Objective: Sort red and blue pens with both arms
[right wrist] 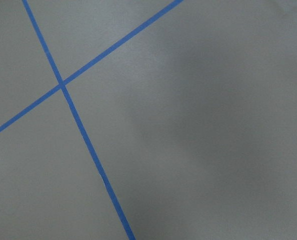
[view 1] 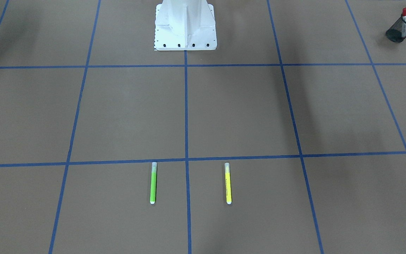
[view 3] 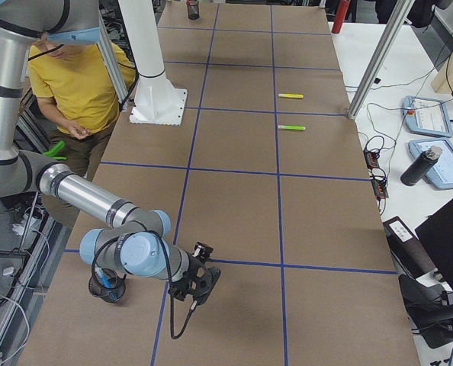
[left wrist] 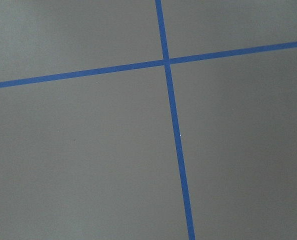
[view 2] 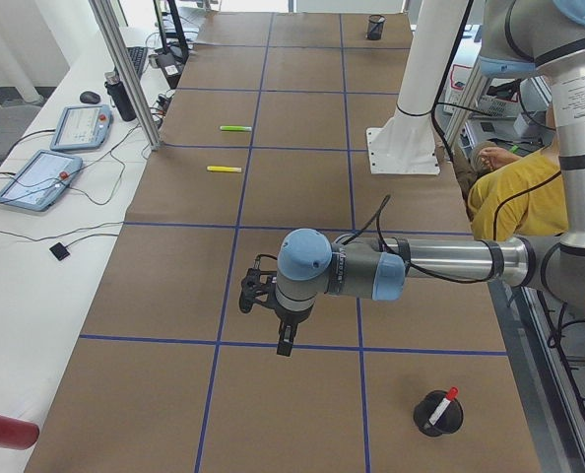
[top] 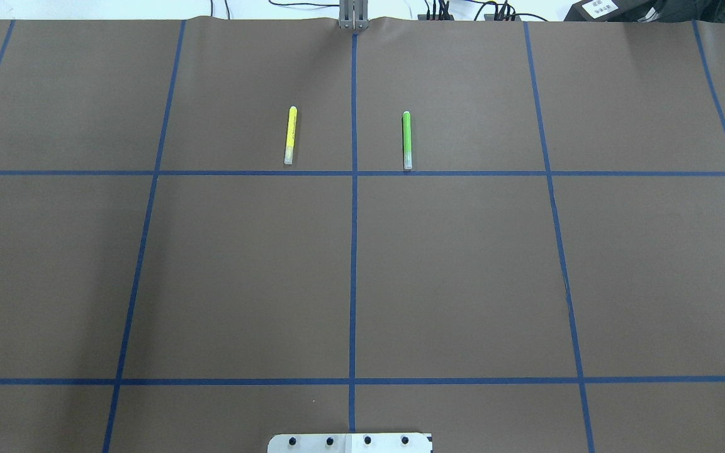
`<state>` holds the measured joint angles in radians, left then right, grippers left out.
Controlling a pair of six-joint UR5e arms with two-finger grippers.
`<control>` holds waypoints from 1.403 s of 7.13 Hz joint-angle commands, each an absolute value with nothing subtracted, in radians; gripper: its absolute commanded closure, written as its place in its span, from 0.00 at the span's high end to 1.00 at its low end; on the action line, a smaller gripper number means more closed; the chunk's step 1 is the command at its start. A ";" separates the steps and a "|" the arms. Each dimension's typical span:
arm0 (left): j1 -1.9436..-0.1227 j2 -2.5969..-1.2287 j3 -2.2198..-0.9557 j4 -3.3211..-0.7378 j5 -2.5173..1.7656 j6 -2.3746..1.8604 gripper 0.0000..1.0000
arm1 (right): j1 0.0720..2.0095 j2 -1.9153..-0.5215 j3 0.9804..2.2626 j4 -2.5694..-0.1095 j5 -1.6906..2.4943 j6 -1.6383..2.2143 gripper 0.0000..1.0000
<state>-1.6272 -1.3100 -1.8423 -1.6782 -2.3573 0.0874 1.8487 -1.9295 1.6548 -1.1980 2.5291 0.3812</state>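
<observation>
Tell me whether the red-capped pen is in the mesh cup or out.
In: the red-capped pen sits inside the black mesh cup, cap above the rim.

The table [top: 243, 270] is viewed steeply from behind the pedestal [top: 350, 443] and from opposite; the green pen [top: 407, 139] and yellow pen [top: 290, 134] are shared. Side views look along it. Only tape crossings [left wrist: 166, 61] are framed closely by wrist cameras, seemingly downward.
</observation>
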 commanded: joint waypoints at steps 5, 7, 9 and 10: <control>-1.626 -1.312 -1.844 -1.678 -2.358 0.087 1.00 | 1.515 -1.695 1.657 -1.175 2.427 0.489 1.00; -1.628 -1.312 -1.842 -1.678 -2.358 0.087 1.00 | 1.441 -1.663 1.651 -1.177 2.338 0.488 1.00; -1.626 -1.312 -1.842 -1.678 -2.356 0.087 1.00 | 1.421 -1.673 1.649 -1.177 2.271 0.447 1.00; -1.628 -1.312 -1.842 -1.678 -2.356 0.087 1.00 | 1.416 -1.690 1.648 -1.183 2.248 0.336 1.00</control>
<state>-1.6265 -1.3116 -1.8423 -1.6782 -2.3567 0.0874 1.4254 -1.6748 1.6490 -1.1779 2.2836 0.4329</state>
